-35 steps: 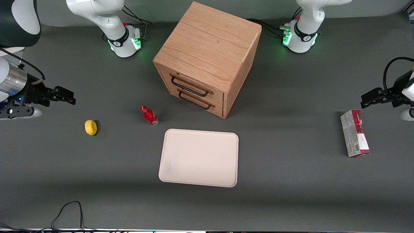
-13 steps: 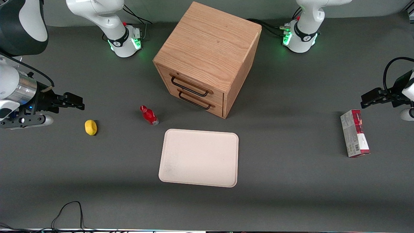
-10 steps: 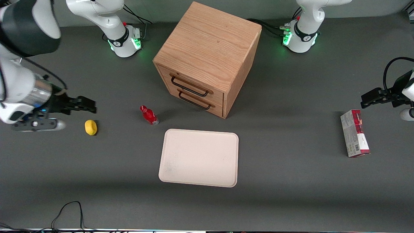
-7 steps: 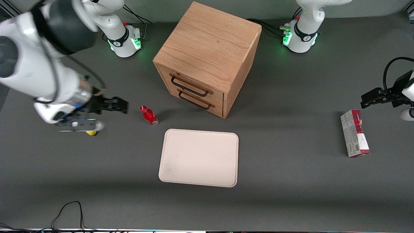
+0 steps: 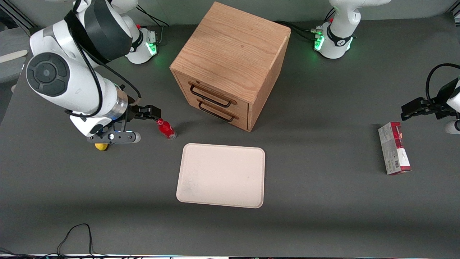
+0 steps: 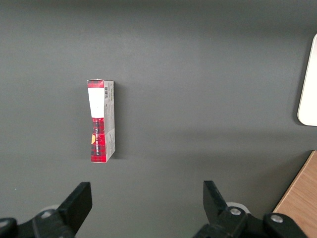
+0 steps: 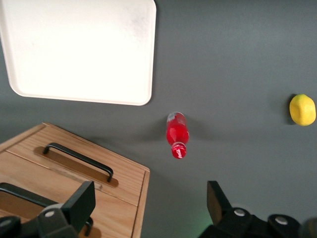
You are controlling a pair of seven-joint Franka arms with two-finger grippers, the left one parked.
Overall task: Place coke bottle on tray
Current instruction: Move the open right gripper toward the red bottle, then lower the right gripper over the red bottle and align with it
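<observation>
The coke bottle [image 5: 166, 129], small and red with a red cap, stands on the grey table just farther from the front camera than the tray's corner. The wrist view shows the coke bottle [image 7: 177, 133] apart from my fingers, with nothing between them. The cream tray [image 5: 221, 175] lies flat and bare, nearer the front camera than the cabinet; the tray [image 7: 79, 49] also shows in the wrist view. My right gripper [image 5: 155, 113] hovers open beside and high above the bottle's cap, on the working arm's side of it. In the wrist view the gripper [image 7: 151, 206] frames bare table and the cabinet's edge.
A wooden two-drawer cabinet [image 5: 230, 61] stands beside the bottle, its black handles facing the tray. A yellow lemon [image 5: 101, 146] peeks out beneath my wrist and shows whole as the lemon [image 7: 302, 109]. A red-and-white carton [image 5: 394, 148] lies toward the parked arm's end.
My right arm has swept in from the working arm's end of the table, passing over the lemon, and its open gripper now hangs high above the bottle's cap. Bottle and tray have not moved.
</observation>
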